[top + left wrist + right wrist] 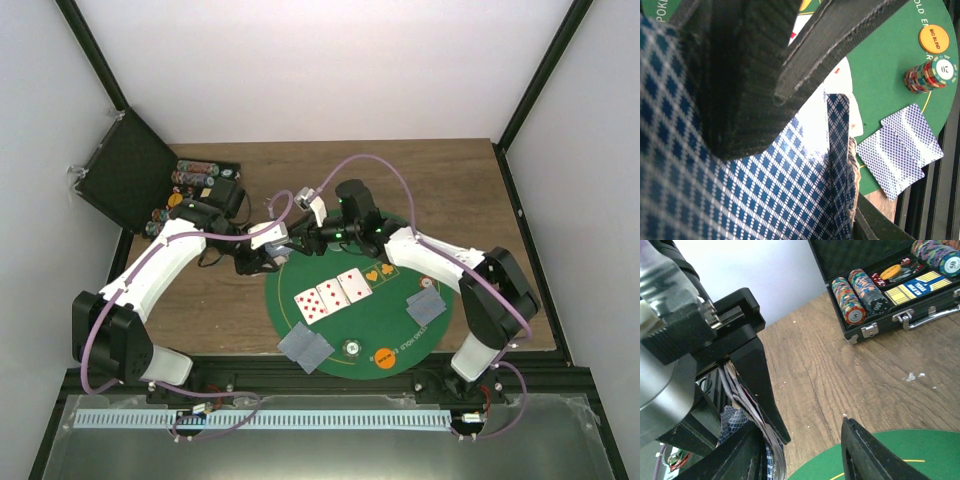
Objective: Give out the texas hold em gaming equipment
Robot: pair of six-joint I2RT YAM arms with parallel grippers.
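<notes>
Playing cards (pixel 740 200) crowd the left wrist view, most faces hidden.

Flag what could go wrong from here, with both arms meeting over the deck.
The deck in the left gripper's shut jaws looks splayed, so the right gripper may well drag out several cards. The two grippers sit very close at the mat's far-left edge; a bump could knock the deck loose.

Brown wooden table (pixel 420 170) between plain white walls (pixel 300 60), black corner posts (pixel 539 70).
</notes>
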